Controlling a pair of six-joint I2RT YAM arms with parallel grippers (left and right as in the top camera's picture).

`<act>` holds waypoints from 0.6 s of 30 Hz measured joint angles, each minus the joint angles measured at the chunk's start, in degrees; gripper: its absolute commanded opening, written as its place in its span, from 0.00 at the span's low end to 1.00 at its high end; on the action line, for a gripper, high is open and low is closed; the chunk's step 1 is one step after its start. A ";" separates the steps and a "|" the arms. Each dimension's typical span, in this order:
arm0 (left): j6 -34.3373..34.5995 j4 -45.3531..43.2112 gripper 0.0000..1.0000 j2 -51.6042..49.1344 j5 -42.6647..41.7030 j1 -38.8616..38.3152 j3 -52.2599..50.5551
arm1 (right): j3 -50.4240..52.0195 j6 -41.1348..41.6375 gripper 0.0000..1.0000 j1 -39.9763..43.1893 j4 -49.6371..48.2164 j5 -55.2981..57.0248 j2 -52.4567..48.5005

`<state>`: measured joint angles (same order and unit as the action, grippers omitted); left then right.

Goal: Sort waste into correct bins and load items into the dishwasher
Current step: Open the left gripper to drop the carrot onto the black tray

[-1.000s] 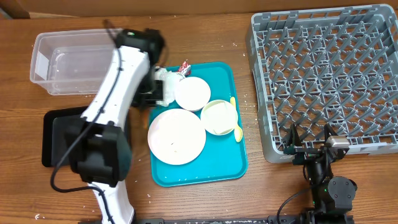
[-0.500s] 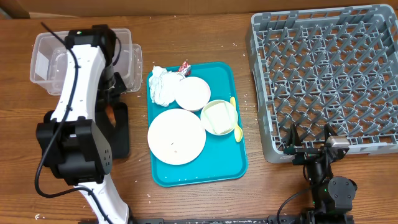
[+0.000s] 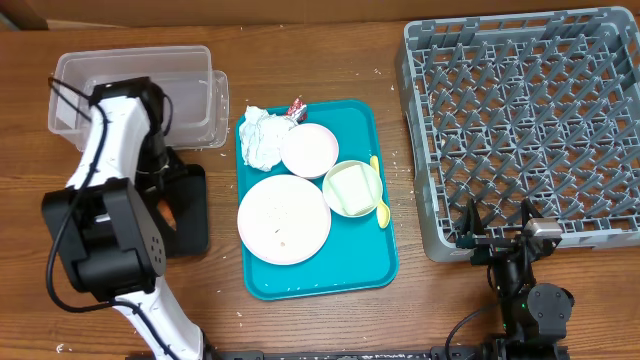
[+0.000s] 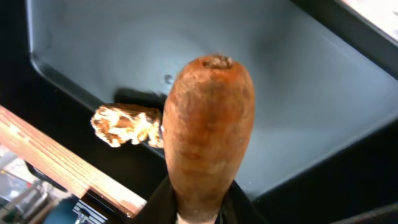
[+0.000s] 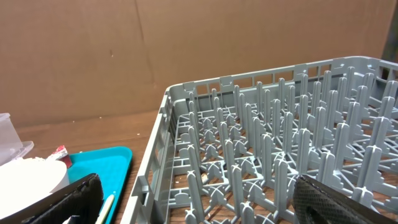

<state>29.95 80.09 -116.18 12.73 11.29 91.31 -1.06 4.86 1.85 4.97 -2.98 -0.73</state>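
1. Between the left gripper's (image 4: 199, 210) narrowed jaws an orange carrot piece (image 4: 208, 130) is clamped, long axis outward.
2. Directly beneath, the black tray (image 4: 305, 93) is seen.
3. Far right of that tray, the right gripper (image 3: 498, 218) is held wide, empty.

carrot piece (image 4: 208, 124): orange, upright at frame centre, blunt tip up, base pinched in left gripper (image 4: 198, 204) at bottom edge | black tray (image 4: 112, 37): fills background behind carrot, low rim at left | brown food chunk (image 4: 127, 124): on tray, mid-left, right end hidden behind carrot | wooden table (image 4: 56, 168): strip, lower left corner
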 measured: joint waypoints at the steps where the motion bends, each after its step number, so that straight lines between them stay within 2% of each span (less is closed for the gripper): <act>1: 0.17 -0.02 0.34 0.00 0.00 0.68 0.00 | 0.00 0.00 1.00 0.00 0.00 -0.02 0.00; 3: 0.15 -0.02 0.38 0.00 0.00 1.77 0.00 | 0.00 -0.02 1.00 0.00 0.00 0.00 0.00; 5: 0.15 -0.17 0.58 0.00 0.04 2.62 0.00 | 0.00 0.00 1.00 0.00 0.02 -0.02 0.00; 13: -0.76 -1.05 0.54 0.00 -0.20 2.95 0.00 | 0.00 0.00 1.00 -0.02 0.00 0.00 0.00; 18: -5.97 -1.18 0.57 0.00 -5.31 2.82 0.00 | 0.00 0.00 1.00 0.00 0.00 0.00 0.00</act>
<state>23.99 78.91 -116.18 7.42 14.11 91.31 -1.06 4.86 1.85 4.97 -2.98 -0.73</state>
